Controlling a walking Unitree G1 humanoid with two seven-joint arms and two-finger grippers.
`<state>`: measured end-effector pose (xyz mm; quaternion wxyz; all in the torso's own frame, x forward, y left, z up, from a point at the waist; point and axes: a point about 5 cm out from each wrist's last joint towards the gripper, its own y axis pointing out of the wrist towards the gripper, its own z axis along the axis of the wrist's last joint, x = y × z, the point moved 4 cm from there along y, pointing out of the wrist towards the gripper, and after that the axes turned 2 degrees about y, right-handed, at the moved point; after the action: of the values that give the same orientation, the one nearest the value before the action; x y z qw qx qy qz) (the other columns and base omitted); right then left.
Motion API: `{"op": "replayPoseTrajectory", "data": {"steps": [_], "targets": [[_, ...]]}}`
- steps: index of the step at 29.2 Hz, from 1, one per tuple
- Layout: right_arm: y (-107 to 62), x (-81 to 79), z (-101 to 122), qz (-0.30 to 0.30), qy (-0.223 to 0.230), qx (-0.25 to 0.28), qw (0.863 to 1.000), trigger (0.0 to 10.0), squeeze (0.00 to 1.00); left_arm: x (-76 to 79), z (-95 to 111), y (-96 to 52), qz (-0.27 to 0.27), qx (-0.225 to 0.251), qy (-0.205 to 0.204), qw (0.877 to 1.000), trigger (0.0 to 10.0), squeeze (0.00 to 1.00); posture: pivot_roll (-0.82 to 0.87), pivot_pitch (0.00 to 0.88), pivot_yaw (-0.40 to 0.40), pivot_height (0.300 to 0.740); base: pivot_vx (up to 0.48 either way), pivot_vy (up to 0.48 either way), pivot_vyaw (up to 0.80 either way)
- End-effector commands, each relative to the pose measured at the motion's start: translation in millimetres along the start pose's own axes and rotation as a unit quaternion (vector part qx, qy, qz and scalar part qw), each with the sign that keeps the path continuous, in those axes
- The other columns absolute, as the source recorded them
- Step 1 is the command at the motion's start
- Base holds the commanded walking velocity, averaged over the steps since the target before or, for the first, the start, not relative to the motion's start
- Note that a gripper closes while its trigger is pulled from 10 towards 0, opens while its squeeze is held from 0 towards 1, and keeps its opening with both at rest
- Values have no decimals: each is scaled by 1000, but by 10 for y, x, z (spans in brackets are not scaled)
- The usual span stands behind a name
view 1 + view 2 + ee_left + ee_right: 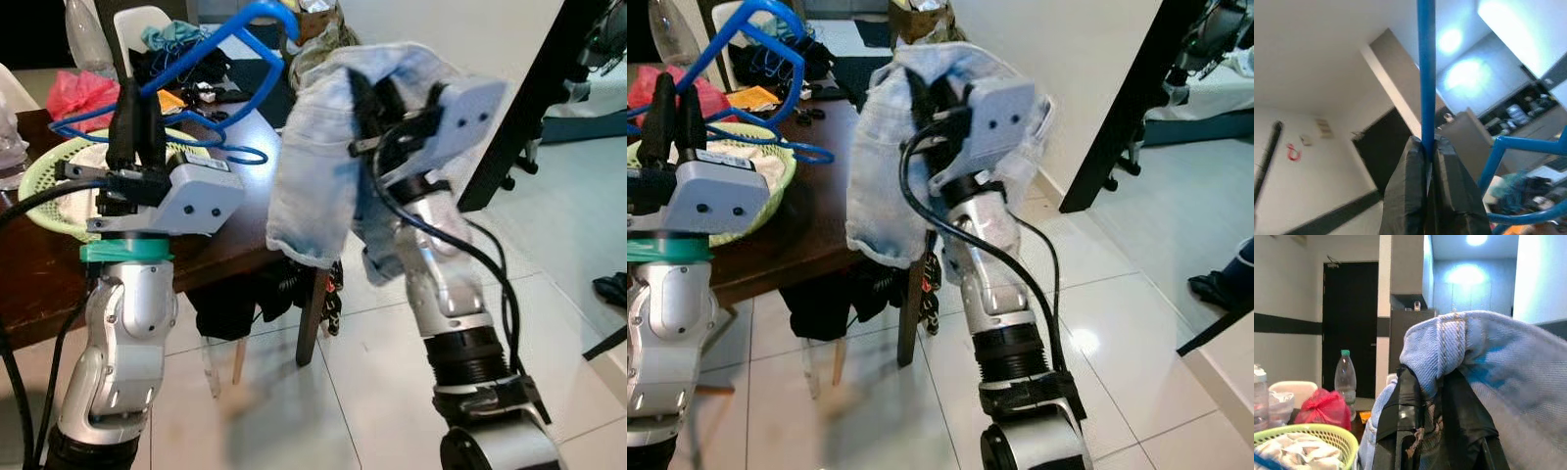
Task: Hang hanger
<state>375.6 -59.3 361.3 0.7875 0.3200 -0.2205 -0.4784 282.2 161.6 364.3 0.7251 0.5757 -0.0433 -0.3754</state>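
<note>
The left gripper point(1427, 147) is pinched tight on a bar of the blue hanger point(211, 59), raised above a dark wooden table point(39, 264). The right gripper point(1432, 387) is clamped on a fold of pale denim garment point(323, 147), draped over its fingers beside the table's edge. A green basket point(44, 181) sits on the table. White tiled floor point(382, 372) lies open toward the robot's right.

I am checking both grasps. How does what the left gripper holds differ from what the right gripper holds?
The left gripper pinches a blue hanger, a thin rigid frame; the right gripper clamps a pale blue denim garment, which is soft cloth. The hanger keeps its shape and rises above the fingers, while the garment drapes over the gripper and hangs down. Both are blue, and both are held up beside the wooden table.
</note>
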Motion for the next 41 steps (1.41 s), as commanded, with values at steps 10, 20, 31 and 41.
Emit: {"op": "replayPoseTrajectory", "data": {"steps": [10, 20, 31, 41], "targets": [[98, -90, -82, 2, 19, 2, 1000, 10000, 0, -237, 142, -5, 46, 32, 41, 998, 10000, 0, 159, 108, -57, 740, 480, 0, 0], [101, 96, -145, -59, 19, -6, 998, 10000, 0, -223, 106, -23, 38, 26, 45, 998, 10000, 0, 162, 114, -47, 740, 480, 0, 308], [28, 460, -152, -147, -41, -13, 988, 10000, 0, -33, 58, -57, -15, 6, 14, 1000, 10000, 0, 140, 123, -30, 740, 439, 0, 0], [-62, 626, -159, -183, -106, -22, 977, 10000, 0, 98, 50, -123, -54, -2, -4, 999, 10000, 0, 132, 125, -24, 740, 25, 0, 0]]}}
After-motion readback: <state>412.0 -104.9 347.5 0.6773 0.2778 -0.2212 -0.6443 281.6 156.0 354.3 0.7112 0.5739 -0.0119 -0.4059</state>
